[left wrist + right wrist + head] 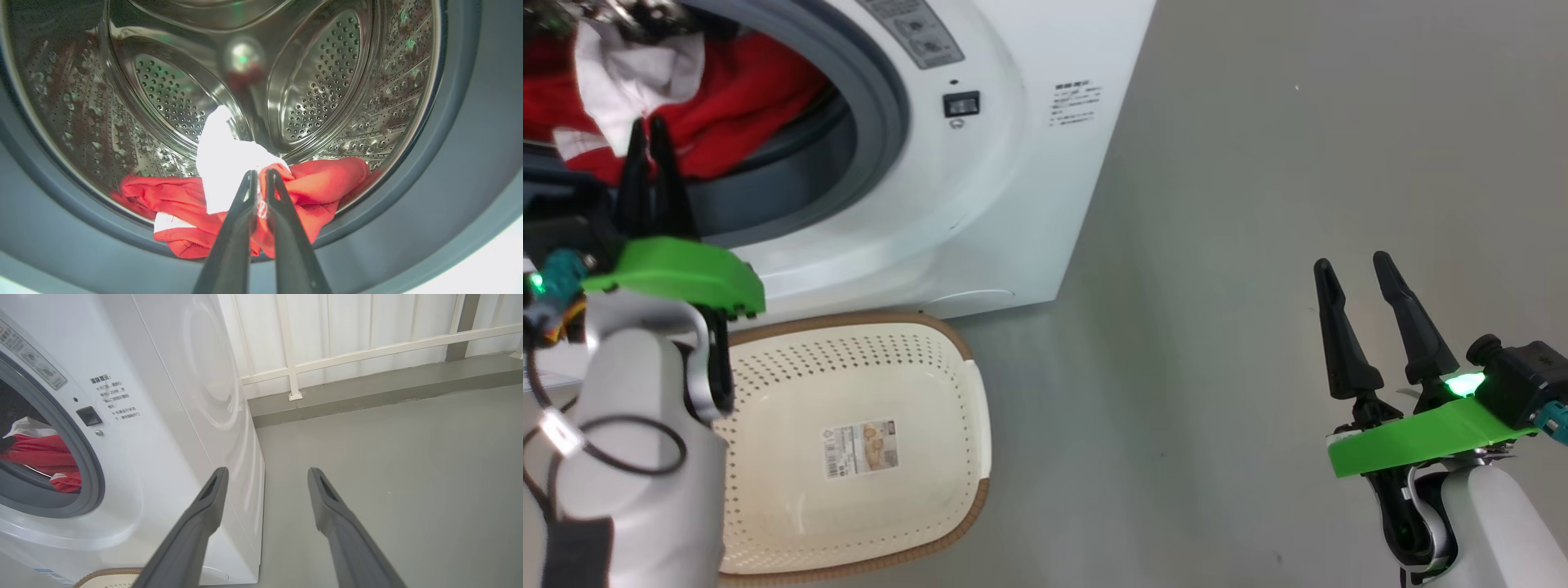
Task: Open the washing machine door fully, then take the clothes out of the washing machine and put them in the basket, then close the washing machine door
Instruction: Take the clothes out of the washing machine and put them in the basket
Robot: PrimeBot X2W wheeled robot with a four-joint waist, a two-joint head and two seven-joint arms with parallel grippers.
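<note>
Unloading: left hand is clamped on the clothes in the drum; next, I reckon, haul them to the basket. Right hand idles, fingers apart.

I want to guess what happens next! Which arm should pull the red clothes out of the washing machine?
The left. The left gripper is at the opening of the washing machine, fingers seemingly pinching the clothes, the basket just below. The right gripper hangs open over the floor, off to the side.

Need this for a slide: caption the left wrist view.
Left pincer closed on the red clothes lying at the front of the washing machine drum.
</note>
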